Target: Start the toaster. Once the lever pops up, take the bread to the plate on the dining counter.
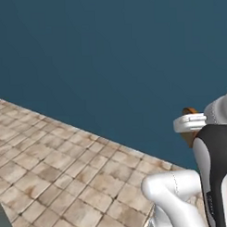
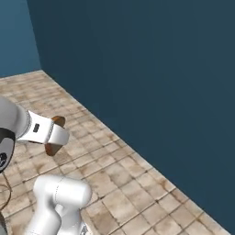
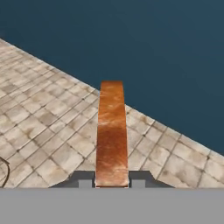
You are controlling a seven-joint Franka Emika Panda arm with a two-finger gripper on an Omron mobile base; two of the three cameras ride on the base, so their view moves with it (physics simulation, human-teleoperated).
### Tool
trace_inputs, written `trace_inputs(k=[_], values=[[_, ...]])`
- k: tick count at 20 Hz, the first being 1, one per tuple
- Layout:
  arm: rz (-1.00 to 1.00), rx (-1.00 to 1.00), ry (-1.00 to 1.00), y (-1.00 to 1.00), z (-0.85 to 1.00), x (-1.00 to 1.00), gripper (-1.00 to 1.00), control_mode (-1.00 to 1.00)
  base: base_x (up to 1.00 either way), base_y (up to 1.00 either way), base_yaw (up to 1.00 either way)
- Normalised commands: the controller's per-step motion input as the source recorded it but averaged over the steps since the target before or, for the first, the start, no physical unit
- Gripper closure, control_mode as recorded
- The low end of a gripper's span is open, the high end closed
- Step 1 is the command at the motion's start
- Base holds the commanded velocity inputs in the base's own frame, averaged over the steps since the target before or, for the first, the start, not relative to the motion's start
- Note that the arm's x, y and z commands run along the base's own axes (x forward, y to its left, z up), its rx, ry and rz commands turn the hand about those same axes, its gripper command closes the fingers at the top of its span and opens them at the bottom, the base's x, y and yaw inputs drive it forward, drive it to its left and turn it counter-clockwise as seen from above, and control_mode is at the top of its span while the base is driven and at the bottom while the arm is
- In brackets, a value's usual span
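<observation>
A: Bread first: your small slice with the brown crust and orange-tan face (image 3: 112, 135) sits clamped edge-on in the pincer (image 3: 112, 180), and in the hand view you see its crust rising straight up between the two dark finger tips (image 3: 85, 179).

B: So the pincer is closed on it?

A: Yes, you have both tips pressed against the slice's faces, one on each side, and the slice stands upright in that view. From the left base view you catch only a sliver of brown crust (image 1: 190, 111) poking out above and below the white hand of the pincer (image 1: 190, 124), near the right edge. From the right base view the slice (image 2: 55, 146) shows past the end of the hand (image 2: 54, 134), at the left side of the picture.

B: Where is the slice relative to the room?

A: You are holding it in the air above the beige-brown tiled floor (image 2: 114, 174), not touching anything else. The flat dark blue wall (image 1: 113, 55) stands ahead of it; the line where floor meets wall runs diagonally through all three views.

B: Anything else you would point me to?

A: A thin dark cable loop (image 3: 5, 171) shows at the lower left of the hand view, over the tiles. You also see the arm's white lower link (image 2: 59, 202) bent low in front of the base.
</observation>
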Motion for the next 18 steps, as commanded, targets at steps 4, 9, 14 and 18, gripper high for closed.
trace_inputs(k=[4,9,14,18], values=[[0.00,0.00,0.00,0.00,0.00,0.00,1.00,1.00,0.33,-0.59,0.65],[0.00,0.00,0.00,0.00,0.00,0.00,1.00,1.00,0.28,-0.64,0.68],[0.00,0.00,0.00,0.00,0.00,0.00,1.00,1.00,0.34,-0.66,0.64],[0.00,0.00,0.00,0.00,0.00,0.00,1.00,1.00,0.46,-0.71,0.58]])
